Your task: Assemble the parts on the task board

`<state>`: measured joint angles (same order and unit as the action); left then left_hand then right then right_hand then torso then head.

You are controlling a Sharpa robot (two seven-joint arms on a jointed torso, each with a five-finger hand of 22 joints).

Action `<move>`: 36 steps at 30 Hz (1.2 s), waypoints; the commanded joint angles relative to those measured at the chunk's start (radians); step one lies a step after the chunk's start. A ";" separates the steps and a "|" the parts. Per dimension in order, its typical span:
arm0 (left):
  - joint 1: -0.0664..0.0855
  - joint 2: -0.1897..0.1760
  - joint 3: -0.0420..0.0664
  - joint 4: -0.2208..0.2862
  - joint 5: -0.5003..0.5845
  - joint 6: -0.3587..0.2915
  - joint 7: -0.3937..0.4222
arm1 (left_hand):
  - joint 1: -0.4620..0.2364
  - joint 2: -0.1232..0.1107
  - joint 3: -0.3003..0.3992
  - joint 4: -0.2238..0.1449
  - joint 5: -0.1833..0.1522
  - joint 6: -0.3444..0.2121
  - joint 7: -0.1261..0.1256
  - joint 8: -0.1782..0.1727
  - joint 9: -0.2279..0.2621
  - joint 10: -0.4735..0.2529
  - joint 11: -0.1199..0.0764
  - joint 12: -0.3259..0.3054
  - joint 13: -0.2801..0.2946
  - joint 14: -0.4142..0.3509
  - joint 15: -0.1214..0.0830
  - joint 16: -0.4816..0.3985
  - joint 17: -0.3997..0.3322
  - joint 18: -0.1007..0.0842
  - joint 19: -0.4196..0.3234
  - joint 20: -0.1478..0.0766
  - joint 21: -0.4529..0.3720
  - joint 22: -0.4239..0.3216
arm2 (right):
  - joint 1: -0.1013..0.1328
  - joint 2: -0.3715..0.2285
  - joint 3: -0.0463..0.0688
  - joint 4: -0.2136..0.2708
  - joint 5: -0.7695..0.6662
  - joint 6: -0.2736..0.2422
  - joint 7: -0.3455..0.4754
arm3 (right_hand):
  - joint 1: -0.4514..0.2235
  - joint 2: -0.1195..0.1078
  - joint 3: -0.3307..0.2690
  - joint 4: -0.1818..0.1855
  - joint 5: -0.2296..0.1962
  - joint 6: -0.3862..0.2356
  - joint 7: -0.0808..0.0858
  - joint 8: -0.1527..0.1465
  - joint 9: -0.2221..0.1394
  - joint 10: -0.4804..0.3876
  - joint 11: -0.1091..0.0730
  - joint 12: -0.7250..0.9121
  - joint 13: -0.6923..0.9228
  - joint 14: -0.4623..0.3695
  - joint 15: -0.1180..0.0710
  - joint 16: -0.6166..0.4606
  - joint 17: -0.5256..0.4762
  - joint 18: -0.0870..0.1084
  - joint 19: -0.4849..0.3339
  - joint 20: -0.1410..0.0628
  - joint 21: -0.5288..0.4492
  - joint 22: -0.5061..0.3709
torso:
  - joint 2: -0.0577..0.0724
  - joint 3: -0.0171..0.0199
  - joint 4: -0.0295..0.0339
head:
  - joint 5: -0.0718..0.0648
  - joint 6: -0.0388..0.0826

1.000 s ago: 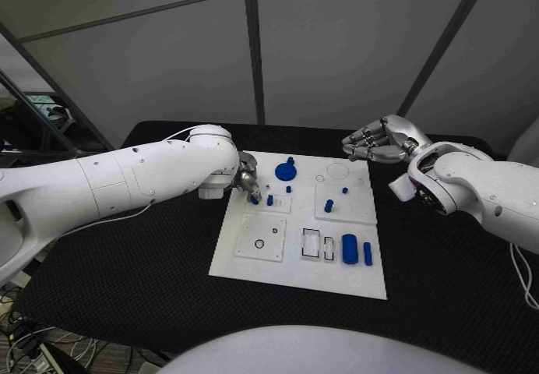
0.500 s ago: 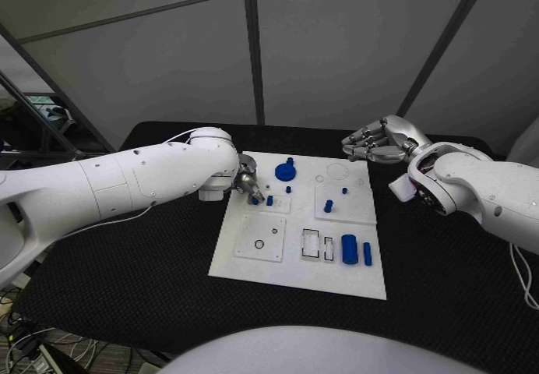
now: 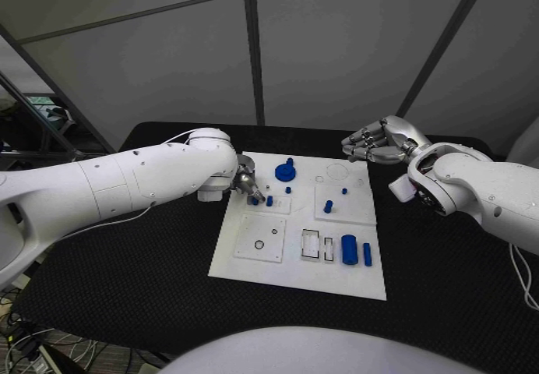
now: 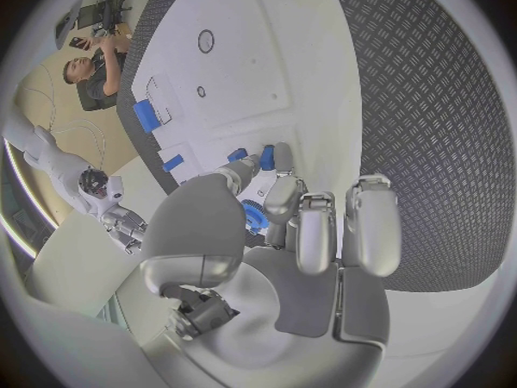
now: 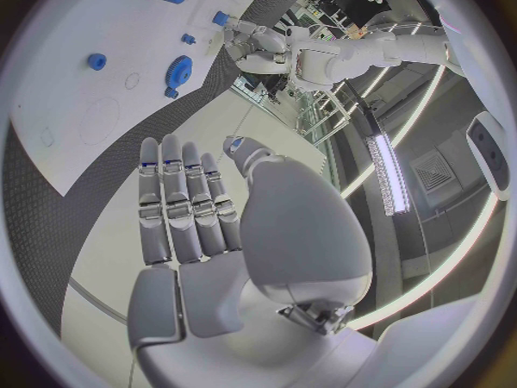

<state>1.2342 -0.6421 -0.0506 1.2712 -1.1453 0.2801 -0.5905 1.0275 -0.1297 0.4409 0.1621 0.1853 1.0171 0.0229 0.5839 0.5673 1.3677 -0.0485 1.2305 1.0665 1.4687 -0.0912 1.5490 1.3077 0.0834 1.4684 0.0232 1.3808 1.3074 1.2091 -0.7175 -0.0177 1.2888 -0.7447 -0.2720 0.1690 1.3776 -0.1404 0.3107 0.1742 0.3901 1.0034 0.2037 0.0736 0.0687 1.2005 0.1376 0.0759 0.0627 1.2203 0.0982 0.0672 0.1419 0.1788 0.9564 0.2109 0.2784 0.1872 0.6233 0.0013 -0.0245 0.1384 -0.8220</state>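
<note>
- The task board (image 3: 294,269) lay flat in the middle of the black worktop (image 3: 135,288), its long sides running away from the robot.
- The left hand (image 3: 246,185) was down over the board's far left corner, its fingers (image 4: 283,195) drawn together above a small blue peg (image 3: 255,199) in the raised square block there. In the left wrist view the fingertips seemed right against blue pieces, but whether they actually pinched the peg cannot be told.
- A second small blue peg (image 3: 269,200) stood in the same block, just beside the first.
- A blue gear (image 3: 285,171) with a stub on top sat on the board just beyond that block, close to the left hand.
- A tiny blue stud (image 3: 289,188) stood between the gear and the block.
- On the far right block a short blue peg (image 3: 328,206) stood upright, with a smaller blue stud (image 3: 343,189) beyond it.
- In the near row, a thick blue cylinder (image 3: 350,248) lay on its side and a thinner blue bar (image 3: 368,254) lay just beside it, nearer the board's right edge.
- Left of these, two rectangular recesses (image 3: 309,245) were outlined in black, and a square block with a dark ring (image 3: 259,244) sat near the left edge.
- The right hand (image 3: 376,142) hovered off the board beyond its far right corner, holding nothing; in the right wrist view its fingers (image 5: 181,200) were held straight and side by side, thumb apart.
</note>
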 commanded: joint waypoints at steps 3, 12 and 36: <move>-0.001 -0.006 -0.001 0.004 -0.001 -0.027 -0.010 | -0.019 0.004 -0.034 0.017 -0.002 0.006 0.001 -0.008 -0.003 -0.003 0.006 0.003 0.001 0.092 -0.002 0.001 0.229 -0.043 0.039 -0.004 0.004 0.198 | 0.002 -0.001 0.001 0.002 0.003 0.003 0.006 | -0.010 -0.003 0.003 0.002 0.004 -0.004 0.002 -0.003 -0.001 -0.004 0.001 -0.005 -0.001 -0.008 0.000 -0.003 -0.001 0.004 0.003 0.002 -0.005 -0.001 | 0.000 -0.0012 0.0004 | -0.001 0.001; -0.001 -0.016 0.000 0.013 -0.001 -0.060 -0.001 | -0.029 0.005 -0.112 0.054 -0.002 0.011 0.002 -0.013 -0.004 -0.002 0.007 0.003 0.006 0.093 -0.001 0.001 0.229 -0.043 0.041 -0.004 0.003 0.201 | 0.002 0.000 0.000 0.001 0.003 0.004 0.006 | -0.010 -0.003 0.003 0.002 0.004 -0.004 0.002 -0.003 -0.001 -0.004 0.001 -0.005 -0.001 -0.008 0.000 -0.003 -0.001 0.004 0.003 0.002 -0.005 -0.001 | 0.000 -0.0003 0.0001 | -0.001 0.001; -0.002 -0.058 0.079 0.043 0.073 -0.316 0.163 | 0.120 0.015 -0.196 0.067 0.006 -0.146 0.070 -0.079 -0.036 -0.312 0.069 -0.334 -0.398 -0.035 0.048 -0.206 -0.060 0.045 -0.162 0.031 -0.513 0.028 | 0.001 -0.002 0.000 -0.001 0.003 0.003 0.006 | -0.010 -0.003 0.003 0.002 0.004 -0.004 0.002 -0.003 -0.001 -0.004 0.001 -0.005 -0.001 -0.008 0.000 -0.003 -0.001 0.004 0.003 0.002 -0.005 -0.001 | -0.001 0.0011 -0.0003 | -0.003 0.005</move>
<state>1.2311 -0.7024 0.0272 1.3102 -1.1237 0.0693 -0.5345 1.1271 -0.1147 0.2421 0.2371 0.1853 0.8904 0.0839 0.5149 0.5383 1.0906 0.0114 0.9242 0.6967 1.4501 -0.0499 1.3873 1.2768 0.0846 1.3413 0.0492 0.9474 1.3074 1.2080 -0.7197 -0.0178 1.2873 -0.7447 -0.2719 0.1693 1.3776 -0.1404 0.3107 0.1742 0.3901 1.0034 0.2037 0.0736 0.0687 1.2005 0.1376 0.0759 0.0627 1.2203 0.0982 0.0673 0.1421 0.1788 0.9564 0.2109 0.2784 0.1874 0.6228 0.0020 -0.0243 0.1362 -0.8181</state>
